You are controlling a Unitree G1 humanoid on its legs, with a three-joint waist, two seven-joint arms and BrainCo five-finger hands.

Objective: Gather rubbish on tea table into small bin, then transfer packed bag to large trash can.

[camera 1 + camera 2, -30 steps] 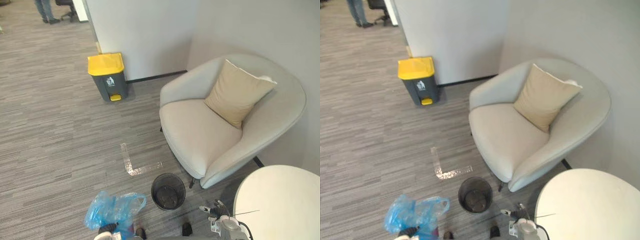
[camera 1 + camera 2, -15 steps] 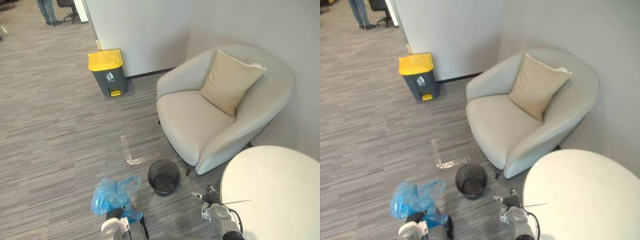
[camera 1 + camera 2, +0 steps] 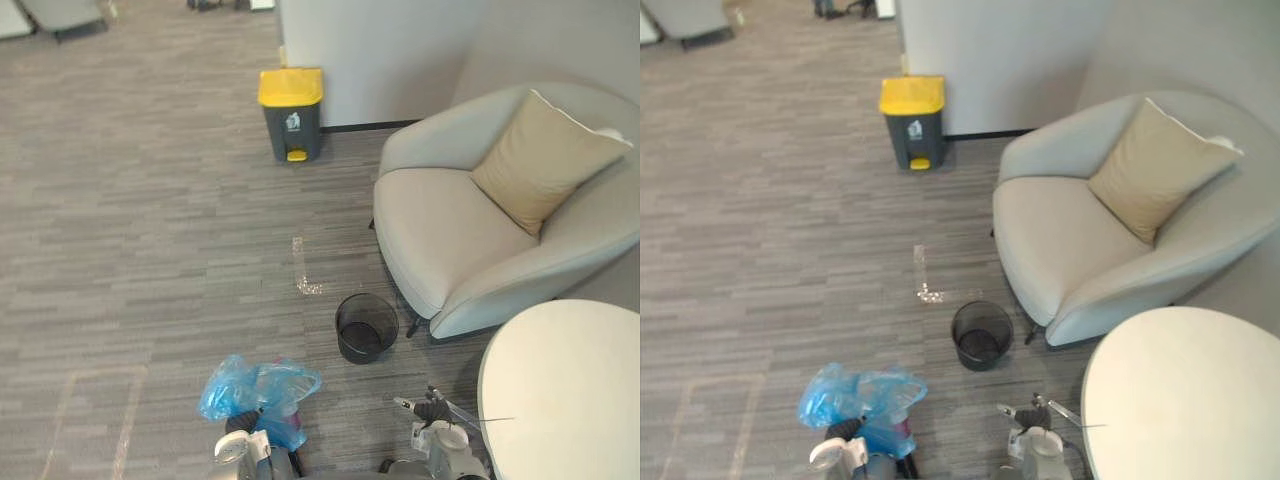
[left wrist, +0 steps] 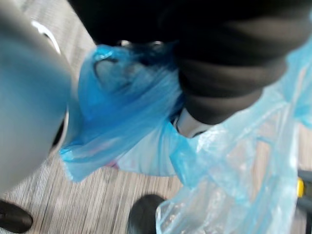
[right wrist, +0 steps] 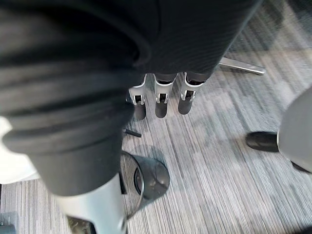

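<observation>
Though grip of the left hand [image 4: 229, 85] cannot be told, crumpled translucent blue bag [image 3: 258, 388] against it; right hand [image 5: 161, 103] straight-fingered.

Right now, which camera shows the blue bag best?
The left eye view: most of the blue bag shows. The right eye view shows nearly the same; the left wrist view catches a crinkled part from close.

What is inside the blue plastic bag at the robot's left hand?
Through the thin blue bag, pale and pinkish shapes show faintly, but what they are cannot be told. The left hand and the folded plastic cover the rest.
</observation>
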